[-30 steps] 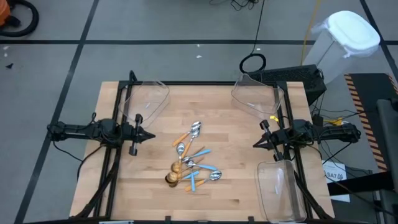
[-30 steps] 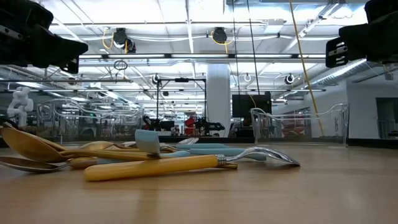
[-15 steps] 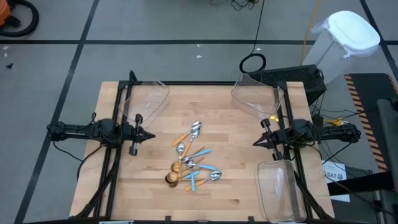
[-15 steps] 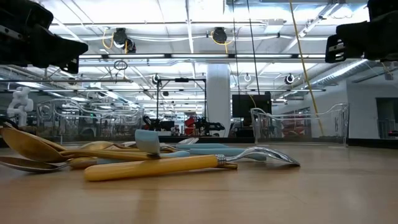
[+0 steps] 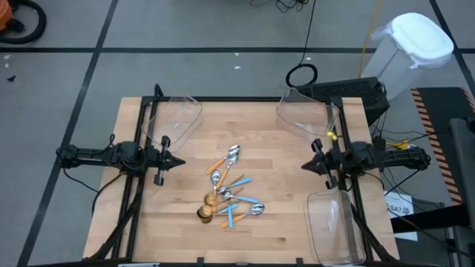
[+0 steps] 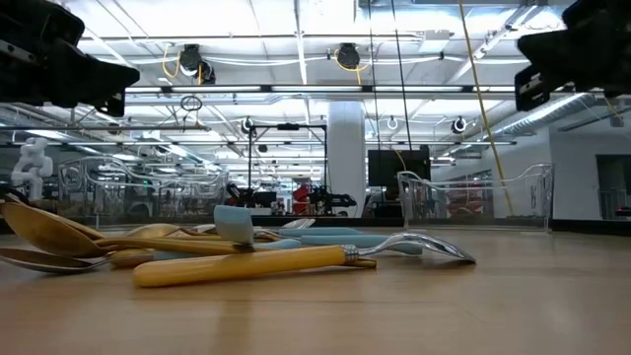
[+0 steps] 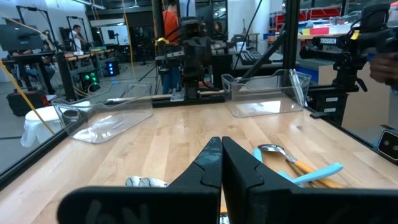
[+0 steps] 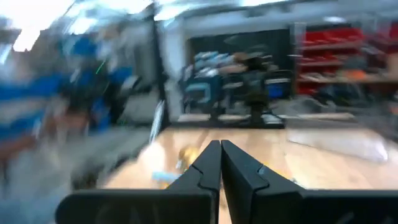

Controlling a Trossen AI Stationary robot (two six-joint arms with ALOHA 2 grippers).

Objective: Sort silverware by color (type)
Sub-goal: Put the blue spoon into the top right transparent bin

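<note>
The silverware (image 5: 227,190) lies in a loose heap on the wooden table's middle: spoons with orange handles, light blue handles, and all-gold ones (image 6: 59,232). An orange-handled spoon (image 6: 296,259) lies nearest the low camera. My left gripper (image 5: 180,161) hovers shut at the table's left edge, pointing level at the heap (image 7: 292,168). My right gripper (image 5: 304,168) hovers shut at the right edge, pointing toward the heap (image 8: 180,158). Neither touches anything.
Three clear plastic bins stand on the table: one at the far left (image 5: 178,119), one at the far right (image 5: 308,115), one at the near right (image 5: 334,222). Black frame rails (image 5: 141,200) run along both side edges. Bare wood surrounds the heap.
My right gripper has risen slightly and shifted a little, rolled about its own pointing line and tipped up a little; its wrist view is smeared by the turn. The spoons lie as before.
</note>
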